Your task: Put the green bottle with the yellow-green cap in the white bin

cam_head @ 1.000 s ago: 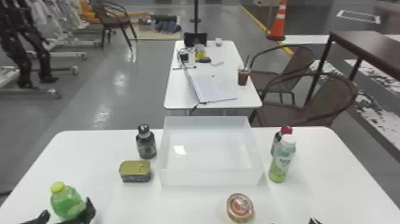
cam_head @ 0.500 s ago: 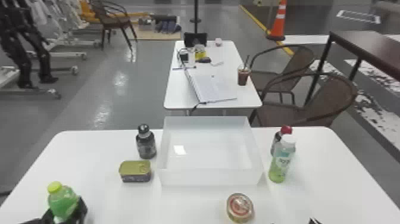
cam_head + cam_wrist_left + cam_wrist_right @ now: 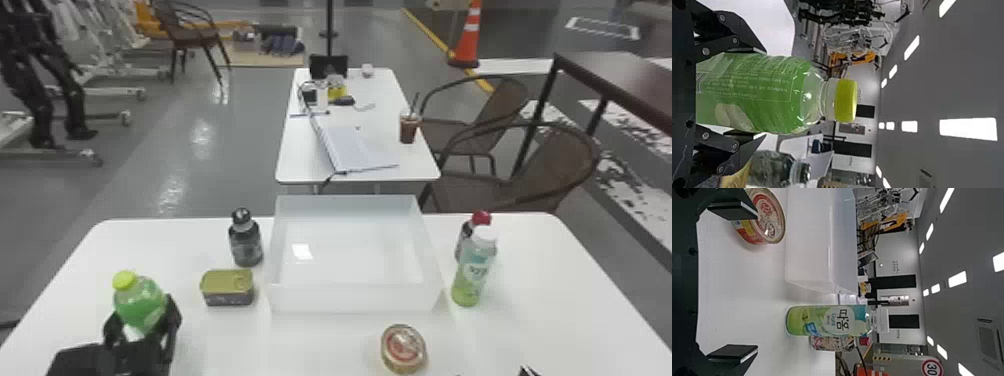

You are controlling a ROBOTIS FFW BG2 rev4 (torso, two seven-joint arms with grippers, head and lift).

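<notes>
Head view: bin [image 3: 350,299] on white table [image 3: 555,310] (floor [image 3: 240,145] shiny).

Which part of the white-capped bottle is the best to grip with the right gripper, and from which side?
I would take the white-capped bottle around its body, about mid-height, coming from the robot's side. It stands upright with long, fairly straight sides, so the right gripper could close across them. The red-capped bottle stands close behind, so reaching far past may bump it.

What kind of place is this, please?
It is probably a robotics lab or workshop: black robot legs stand beside wheeled white frames, and an orange traffic cone is on the grey floor.
</notes>
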